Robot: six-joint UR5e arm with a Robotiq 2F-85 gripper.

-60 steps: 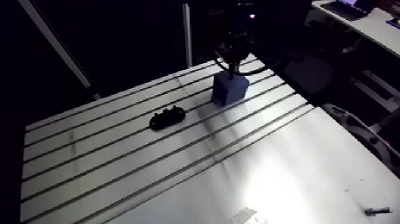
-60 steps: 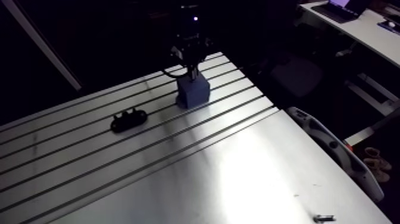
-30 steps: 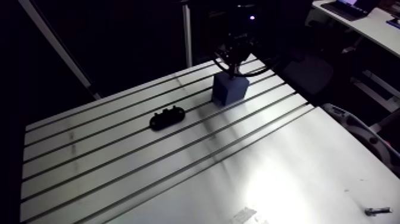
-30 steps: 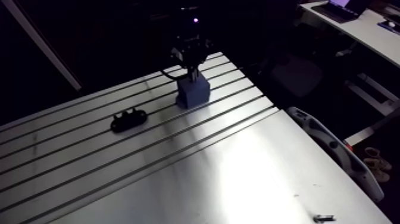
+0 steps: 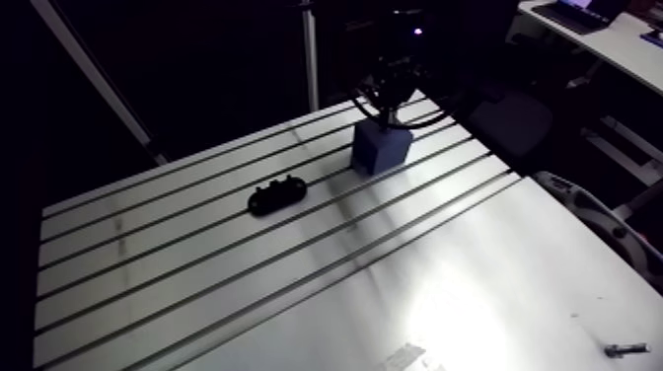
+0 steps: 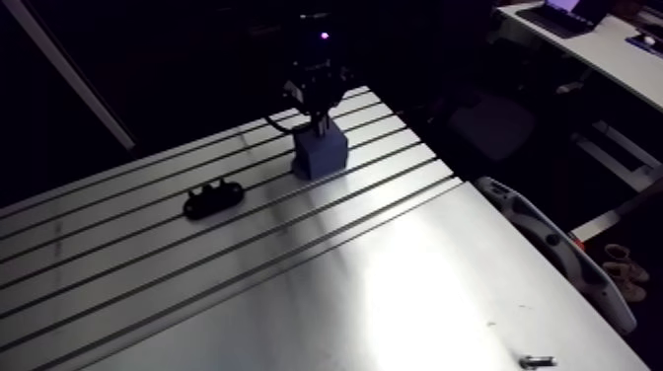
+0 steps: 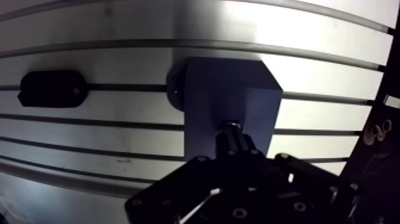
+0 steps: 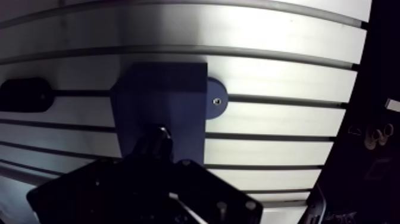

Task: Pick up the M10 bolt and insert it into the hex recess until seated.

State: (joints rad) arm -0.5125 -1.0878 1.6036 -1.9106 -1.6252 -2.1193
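Centrally, the gripper (image 7: 234, 154) is clasping the M10 bolt (image 7: 231, 133) over the blue block (image 7: 229, 89) standing on the slotted table (image 7: 321, 113).

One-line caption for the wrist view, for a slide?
Gripper holds the M10 bolt over the blue block on the slotted table; black part nearby.

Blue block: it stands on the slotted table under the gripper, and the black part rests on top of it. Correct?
No. The arm view shows the black part lying on the table, apart from the blue block. The block does stand under the gripper.
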